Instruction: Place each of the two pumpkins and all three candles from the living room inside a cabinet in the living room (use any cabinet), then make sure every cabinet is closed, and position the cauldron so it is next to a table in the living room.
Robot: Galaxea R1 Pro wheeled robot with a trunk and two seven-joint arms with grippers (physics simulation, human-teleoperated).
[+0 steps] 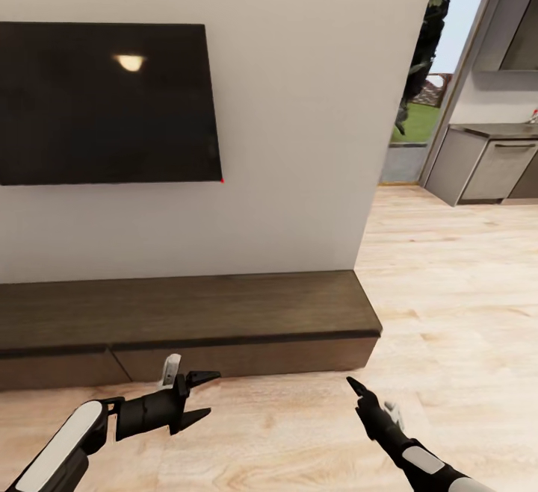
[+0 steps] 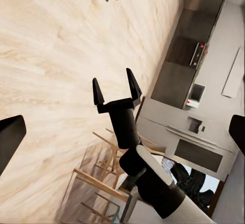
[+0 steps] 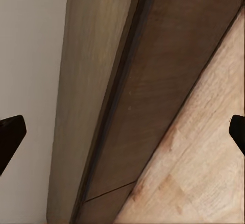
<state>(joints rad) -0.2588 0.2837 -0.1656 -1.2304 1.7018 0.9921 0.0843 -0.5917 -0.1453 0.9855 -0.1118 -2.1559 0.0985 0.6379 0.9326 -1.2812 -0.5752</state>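
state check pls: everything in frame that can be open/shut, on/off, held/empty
Long low dark-brown wood TV cabinet: drawer fronts flush, shut.
Black wall-mounted TV screen: dark, off; a lamp reflection shows on it.
Left gripper: fingers spread, open, empty, above the pale wood floor.
Right gripper: fingers apart, open, empty.
Grey kitchen units: doors shut.

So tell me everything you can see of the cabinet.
The cabinet is a long, low unit of dark-brown wood, standing on the pale wood floor against the white wall, below the black TV. Its top is flat and bare. The fronts are flat and handleless, with a dark gap under the top and a seam between two drawer fronts. All visible fronts look shut. Its right end stops near the wall's corner. Neither gripper touches it.
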